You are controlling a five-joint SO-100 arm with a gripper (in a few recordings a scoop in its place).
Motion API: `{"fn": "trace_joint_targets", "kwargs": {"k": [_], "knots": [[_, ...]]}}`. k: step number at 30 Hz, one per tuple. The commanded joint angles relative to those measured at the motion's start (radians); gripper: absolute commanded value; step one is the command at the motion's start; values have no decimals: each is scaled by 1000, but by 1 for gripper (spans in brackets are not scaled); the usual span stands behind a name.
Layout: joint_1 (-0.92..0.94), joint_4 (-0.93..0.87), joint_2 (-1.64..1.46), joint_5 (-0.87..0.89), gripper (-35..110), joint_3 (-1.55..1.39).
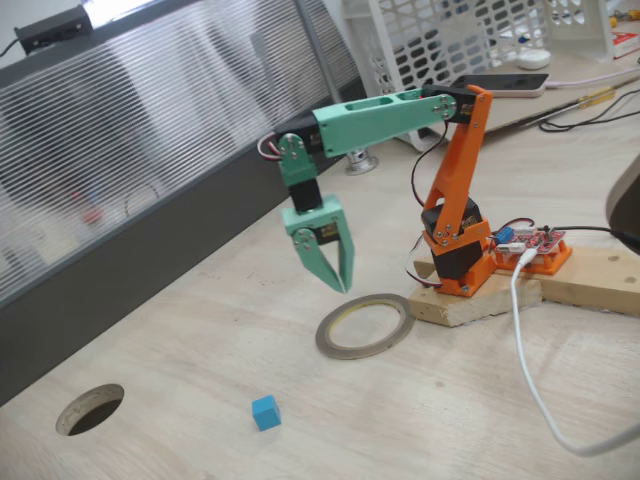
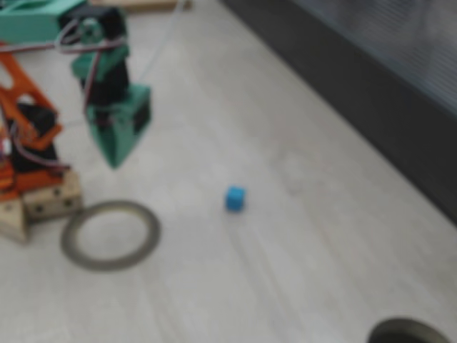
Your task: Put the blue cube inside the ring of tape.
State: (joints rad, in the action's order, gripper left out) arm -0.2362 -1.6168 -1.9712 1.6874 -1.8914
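Note:
The blue cube (image 1: 266, 412) (image 2: 235, 199) lies alone on the pale wooden table, outside the ring of tape (image 1: 360, 353) (image 2: 107, 263). The grey ring lies flat beside the arm's wooden base, and nothing is inside it. My green gripper (image 1: 343, 286) (image 2: 114, 163) hangs in the air with its tips pointing down, just behind the ring's far edge. Its jaws meet at the tips and hold nothing. In both fixed views the cube sits well clear of the gripper, about a ring's width from the tape.
A dark round hole (image 1: 90, 409) (image 2: 407, 334) is cut into the tabletop beyond the cube. The orange arm stands on a wooden block (image 1: 480, 300), from which a white cable (image 1: 530, 380) trails off. A dark wall panel (image 1: 150, 250) borders the table.

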Motion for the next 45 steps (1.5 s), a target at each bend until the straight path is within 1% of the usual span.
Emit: {"fn": "trace_joint_targets", "kwargs": {"k": [1,10,17,22,34,40,45], "knots": [[-18,0,146,8,3,155],[-18,0,502,14,3,548],[-18,0,675,15,3,749],[-18,-6,726,15,3,776],[-83,0,726,15,3,778],[-86,0,716,15,3,782],[-112,-6,724,15,3,854]]}}
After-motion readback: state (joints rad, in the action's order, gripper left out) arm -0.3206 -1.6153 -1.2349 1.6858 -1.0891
